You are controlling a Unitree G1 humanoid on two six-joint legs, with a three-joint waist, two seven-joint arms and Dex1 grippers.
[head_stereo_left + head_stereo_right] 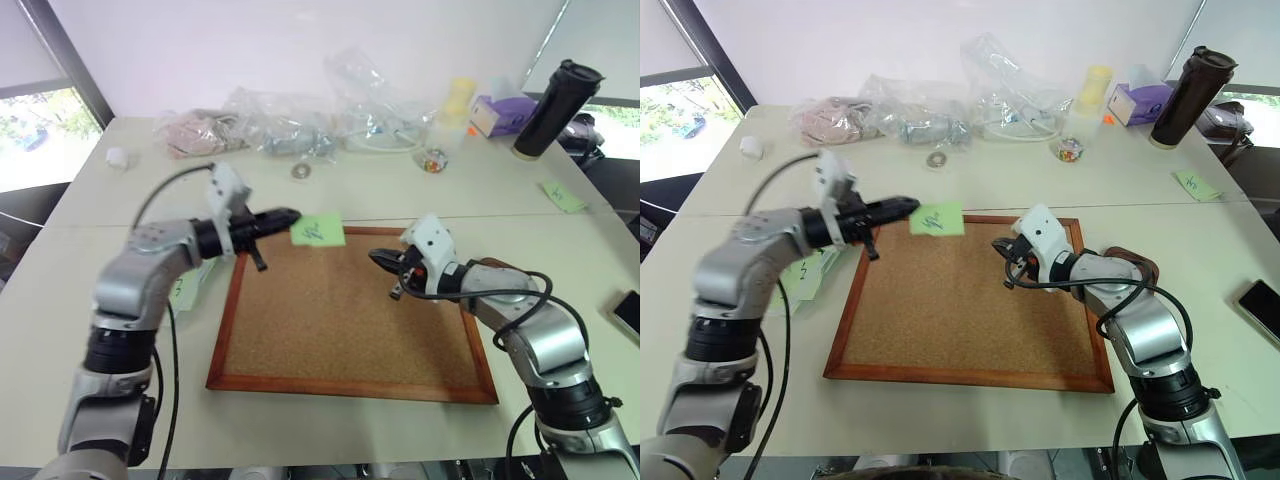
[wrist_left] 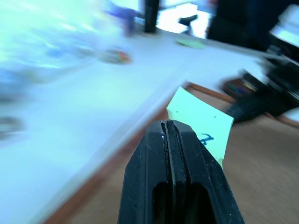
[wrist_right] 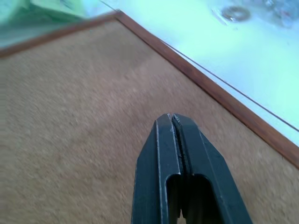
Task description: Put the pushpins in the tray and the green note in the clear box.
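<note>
note: my left hand [image 1: 290,217] pinches the green note [image 1: 318,231] by one edge and holds it in the air above the far edge of the cork board [image 1: 350,315]; black marks show on its face.
left hand: fingers [image 2: 180,154] pressed together on the note, pointing level across the board's far left corner.
right hand: my right hand [image 1: 378,259] has its fingers [image 3: 180,140] pressed together with nothing between them; it hangs just over the cork at the board's far right part.
board: wood-framed cork, flat on the counter [image 1: 90,270] between my arms.
tray: a dark brown glossy dish [image 1: 1145,264] peeks out behind my right forearm, beside the board's right edge.
other notes: green notes [image 1: 800,275] lie on the counter left of the board, under my left arm; one more [image 1: 562,196] lies far right.
far counter: wrinkly clear bags [image 1: 300,125], a small jar [image 1: 434,158] with coloured bits, a purple tissue box [image 1: 503,112], a dark tumbler [image 1: 555,108], a metal ring [image 1: 300,171].
</note>
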